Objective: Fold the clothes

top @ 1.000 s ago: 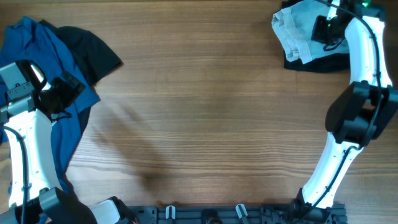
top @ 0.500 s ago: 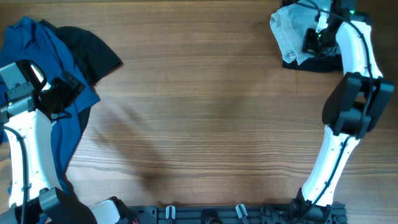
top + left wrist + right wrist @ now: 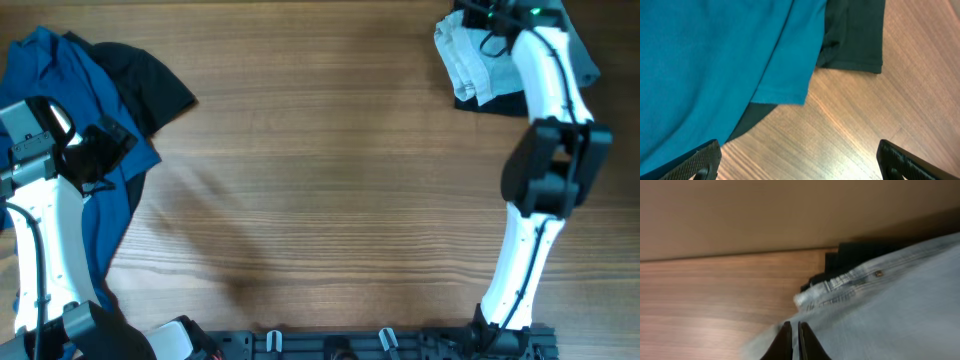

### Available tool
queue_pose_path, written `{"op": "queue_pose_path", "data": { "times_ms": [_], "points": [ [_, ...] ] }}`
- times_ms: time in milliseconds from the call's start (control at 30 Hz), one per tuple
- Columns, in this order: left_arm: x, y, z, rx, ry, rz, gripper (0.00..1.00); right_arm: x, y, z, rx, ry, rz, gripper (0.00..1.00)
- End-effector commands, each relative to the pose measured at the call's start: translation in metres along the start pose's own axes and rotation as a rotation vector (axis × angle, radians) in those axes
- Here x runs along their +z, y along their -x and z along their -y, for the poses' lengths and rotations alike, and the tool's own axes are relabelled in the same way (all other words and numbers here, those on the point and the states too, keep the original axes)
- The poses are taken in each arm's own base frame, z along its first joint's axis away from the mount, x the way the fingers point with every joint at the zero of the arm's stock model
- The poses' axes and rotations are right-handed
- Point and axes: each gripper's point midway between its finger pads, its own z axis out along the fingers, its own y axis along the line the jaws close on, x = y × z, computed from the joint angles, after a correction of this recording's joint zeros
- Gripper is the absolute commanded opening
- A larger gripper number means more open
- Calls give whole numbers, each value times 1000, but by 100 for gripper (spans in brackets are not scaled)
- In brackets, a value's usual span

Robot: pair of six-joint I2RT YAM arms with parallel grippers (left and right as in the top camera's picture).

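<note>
Left wrist cam: left gripper [image 3: 800,162] wide open, both fingers just poking in at the bottom corners, nothing between them, only bare table [image 3: 850,130] there. Blue shirt [image 3: 715,65] fills the upper left, with a hemmed corner reaching down toward mid-frame. Black garment [image 3: 855,35] lies at top centre-right, partly tucked under the shirt edge, its straight hem lying flat on the wood. More black fabric shows under the shirt's lower edge, left of centre; can't tell if it's the same piece. Wood grain runs diagonally, with a bright glare patch near centre.

No readable text, labels or numbers anywhere.
</note>
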Motion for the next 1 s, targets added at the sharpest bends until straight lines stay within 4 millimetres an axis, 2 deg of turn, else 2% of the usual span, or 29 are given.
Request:
{"op": "queue_pose_path", "data": {
  "times_ms": [0,67,133,233,300,333,367,400,433,467,533,600,700,733,800,867,967],
  "points": [
    [1,1,-2,-9,9,-3,100,55,-65,13,95,4,-115,5],
    [1,1,-2,-8,9,-3,100,65,-83,16,116,1,-152,4],
    [1,1,-2,-8,8,-3,100,64,-79,15,112,2,-140,4],
    [1,1,-2,-8,8,-2,100,43,-44,10,96,7,-66,5],
    [1,1,-2,-8,8,-3,100,14,-6,1,79,18,5,8],
    [1,1,-2,-8,8,-3,100,-15,22,-10,61,43,55,26],
    [1,1,-2,-9,9,-2,100,-38,40,-18,52,61,86,58],
    [1,1,-2,-8,8,-3,100,-69,60,-30,43,87,118,84],
    [1,1,-2,-8,8,-3,100,-96,73,-39,35,106,137,95],
    [1,1,-2,-8,8,-3,100,-116,81,-46,31,117,149,100],
    [1,1,-2,-8,8,-3,100,-175,99,-64,20,145,177,100],
    [1,1,-2,-8,8,-3,100,-230,104,-86,10,206,184,100],
    [1,1,-2,-8,8,-3,100,-324,93,-109,40,229,176,100],
    [1,1,-2,-8,8,-3,100,-347,91,-114,39,230,191,100],
    [1,1,-2,-8,8,-3,100,-384,93,-122,23,235,244,100],
    [1,1,-2,-8,8,-3,100,-411,96,-128,6,239,294,100],
    [1,1,-2,-8,8,-3,100,-425,97,-131,-2,240,319,100]
  ]
}}
